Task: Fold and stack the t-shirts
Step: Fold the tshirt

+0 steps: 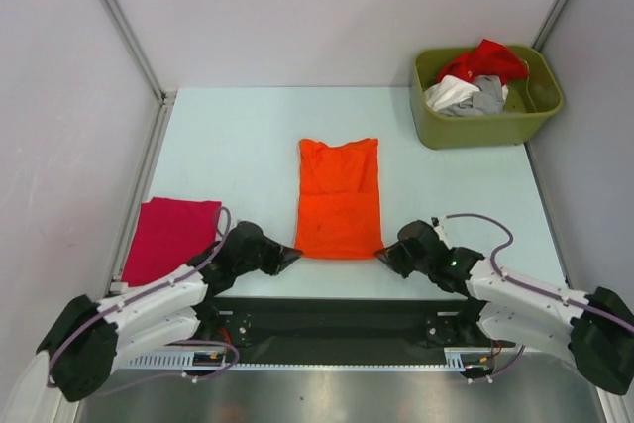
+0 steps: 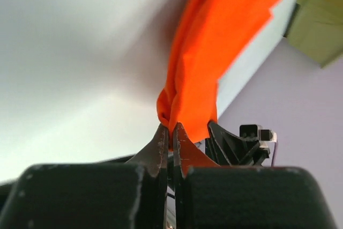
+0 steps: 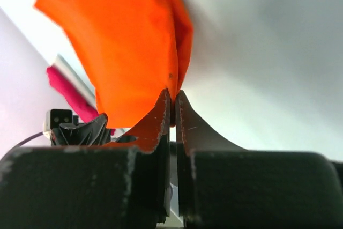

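Top external cam: table (image 1: 248, 136) w/ orange tee (image 1: 339, 195) folded long & narrow at centre. Olive bin (image 1: 485, 128) at far-right corner; magenta-red tee (image 1: 168, 237) flat at left edge. Bin holds red tee (image 1: 487, 58), white tee (image 1: 451, 94), grey tee (image 1: 488, 94). L gripper (image 1: 292, 256) & R gripper (image 1: 381, 256) each clenched on orange tee's near corners.

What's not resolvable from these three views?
- Top view: heaped t-shirts in the bin; their count and the lower ones are hidden by its wall and by each other.
- Top view: the orange t-shirt's near corners are covered by the left gripper and right gripper.
- Wrist views: its far end is blurred and cut off by the top edge.
- Top view: the magenta t-shirt's near edge is behind the left arm.
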`<state>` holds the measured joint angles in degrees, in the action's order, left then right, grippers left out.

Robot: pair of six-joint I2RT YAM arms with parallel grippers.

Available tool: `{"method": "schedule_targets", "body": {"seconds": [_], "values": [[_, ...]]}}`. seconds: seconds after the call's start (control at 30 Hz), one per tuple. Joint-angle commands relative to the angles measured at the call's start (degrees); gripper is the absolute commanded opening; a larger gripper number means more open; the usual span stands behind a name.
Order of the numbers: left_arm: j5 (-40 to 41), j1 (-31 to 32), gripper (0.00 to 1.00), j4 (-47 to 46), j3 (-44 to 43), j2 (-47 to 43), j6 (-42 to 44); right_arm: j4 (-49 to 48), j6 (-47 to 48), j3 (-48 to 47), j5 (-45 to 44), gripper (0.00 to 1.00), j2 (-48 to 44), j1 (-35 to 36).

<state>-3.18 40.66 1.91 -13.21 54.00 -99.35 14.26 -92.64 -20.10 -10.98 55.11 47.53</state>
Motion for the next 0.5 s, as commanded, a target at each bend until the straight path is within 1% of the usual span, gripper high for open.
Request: {"method": "schedule_targets", "body": {"seconds": [0.0,0.03,0.07,0.1,0.13,0.17,0.2,0.23,0.27,0.3,0.33,0.37,0.4,0.43,0.47], "values": [[6.0,0.1,0.0,14.4,-7.1,-5.9,2.6,10.5,6.1,-6.0,-4.5,0.0,-3.4,-2.4],[6.5,-1.3,0.0,15.7,-8.6,-5.8,5.0,11.0,8.3,-7.5,-3.3,0.0,-2.6,-4.1],[5.2,-2.6,0.0,15.5,-9.9,-3.5,6.5,10.4,10.5,-10.7,-2.2,0.0,-1.6,-7.8],[4.2,-4.1,0.0,14.7,-12.9,-1.2,8.4,9.7,12.9,-12.5,-1.2,0.0,-0.3,-9.9],[3.7,-6.6,0.01,13.8,-14.8,1.0,12.2,8.6,17.5,-14.3,0.3,0.0,3.6,-11.6],[2.1,-7.9,0.0,13.8,-17.0,6.1,13.8,7.9,19.7,-18.5,1.3,0.0,5.5,-13.2],[1.2,-9.1,0.0,13.2,-21.1,8.6,16.8,7.3,21.8,-20.6,2.3,0.0,8.1,-16.6],[0.5,-11.7,0.0,11.1,-23.2,10.9,18.3,6.0,24.6,-22.9,4.2,0.0,12.7,-18.0],[-0.2,-13.0,0.0,10.4,-25.3,13.9,19.8,4.7,26.4,-24.8,5.3,0.0,15.7,-19.5],[-0.6,-14.1,0.0,10.1,-30.3,19.1,22.6,3.9,27.8,-29.4,6.8,0.0,18.4,-21.8],[-1.6,-16.6,0.0,9.7,-33.2,22.3,24.0,3.0,29.1,-31.9,8.9,0.0,21.2,-23.0],[-2.3,-17.7,0.01,9.7,-35.9,25.1,25.3,3.1,31.8,-34.5,9.9,0.0,27.8,-24.1],[-4.0,-18.7,0.0,8.3,-41.0,30.5,27.7,3.3,32.8,-40.4,10.5,0.0,30.6,-24.8],[-5.6,-20.7,0.0,7.1,-43.4,32.9,29.0,3.2,33.9,-43.0,12.2,0.0,33.8,-26.3],[-6.7,-21.5,0.0,6.1,-45.5,35.1,30.0,3.9,34.7,-46.2,13.3,0.0,39.1,-27.2]]}}
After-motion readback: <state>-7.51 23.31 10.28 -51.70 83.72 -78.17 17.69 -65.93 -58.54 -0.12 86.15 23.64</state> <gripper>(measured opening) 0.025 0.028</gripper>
